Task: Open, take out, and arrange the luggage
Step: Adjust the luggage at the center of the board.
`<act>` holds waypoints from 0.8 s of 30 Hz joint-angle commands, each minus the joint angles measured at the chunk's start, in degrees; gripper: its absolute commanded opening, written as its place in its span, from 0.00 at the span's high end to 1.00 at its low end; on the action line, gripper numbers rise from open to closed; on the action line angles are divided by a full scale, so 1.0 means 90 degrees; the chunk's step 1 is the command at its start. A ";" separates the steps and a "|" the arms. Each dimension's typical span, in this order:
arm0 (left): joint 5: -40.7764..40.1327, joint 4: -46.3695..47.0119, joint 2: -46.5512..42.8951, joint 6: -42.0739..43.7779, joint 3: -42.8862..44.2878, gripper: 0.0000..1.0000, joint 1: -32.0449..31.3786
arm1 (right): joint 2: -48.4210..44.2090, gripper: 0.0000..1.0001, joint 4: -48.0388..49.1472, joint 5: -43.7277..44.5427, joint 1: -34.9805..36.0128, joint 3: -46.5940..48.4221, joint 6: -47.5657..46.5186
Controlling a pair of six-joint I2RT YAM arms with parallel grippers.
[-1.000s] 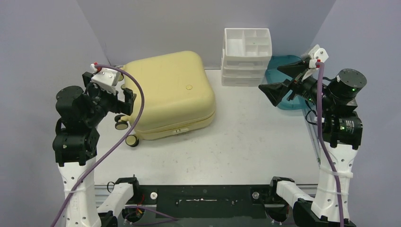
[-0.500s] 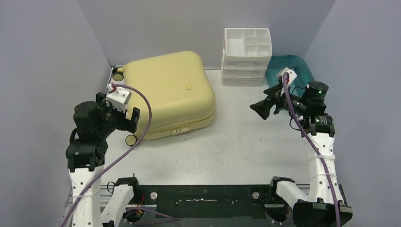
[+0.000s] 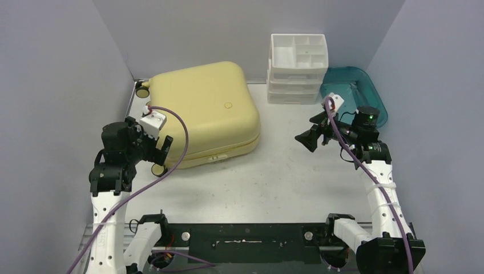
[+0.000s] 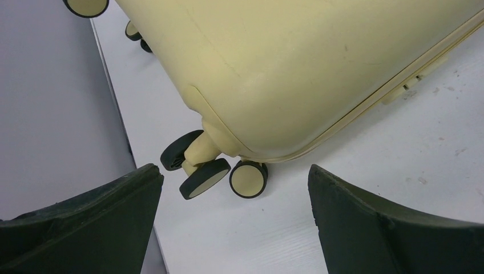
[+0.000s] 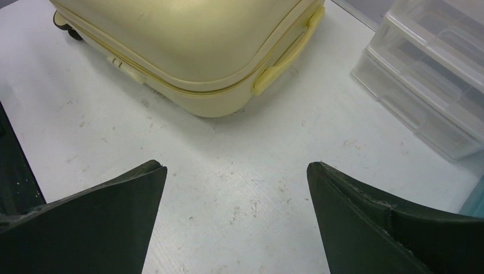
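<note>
The pale-yellow luggage lies flat and closed at the back left of the table. My left gripper is open and empty, just in front of its near-left corner; the left wrist view shows the shell and its yellow-and-black wheels ahead of the fingers. My right gripper is open and empty, apart from and to the right of the luggage. The right wrist view shows the shell, its side handle and a latch.
A white drawer organizer stands at the back, also at the right in the right wrist view. A teal tray lies behind the right arm. Grey walls close in the left, back and right sides.
Both arms have dropped lower and moved nearer. My left gripper went down toward the luggage's near-left wheels. My right gripper came away from the teal tray and moved left.
</note>
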 commanded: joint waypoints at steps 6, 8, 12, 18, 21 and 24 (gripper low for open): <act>-0.0017 0.0027 0.0453 0.0498 0.0203 0.03 0.0036 | 0.0369 0.00 0.0467 0.0437 0.0517 -0.0271 -0.0530; -0.0139 0.0102 0.0475 0.0509 0.0086 0.03 0.0041 | 0.0520 0.00 0.0455 0.0543 0.0732 -0.0280 -0.0568; -0.0301 0.0248 0.0575 0.0584 -0.0090 0.03 0.0041 | 0.0716 0.00 0.0504 0.0742 0.0929 -0.0322 -0.0598; 0.0173 0.0119 0.0755 0.1088 -0.0230 0.03 0.0039 | 0.0838 0.00 0.0524 0.0777 0.1072 -0.0355 -0.0614; 0.0306 -0.0003 0.0895 0.1253 -0.0190 0.03 0.0042 | 0.0871 0.00 0.0555 0.0763 0.1073 -0.0386 -0.0624; 0.0326 -0.0025 0.0966 0.1339 -0.0184 0.03 0.0042 | 0.0929 0.00 0.0583 0.0796 0.1076 -0.0406 -0.0624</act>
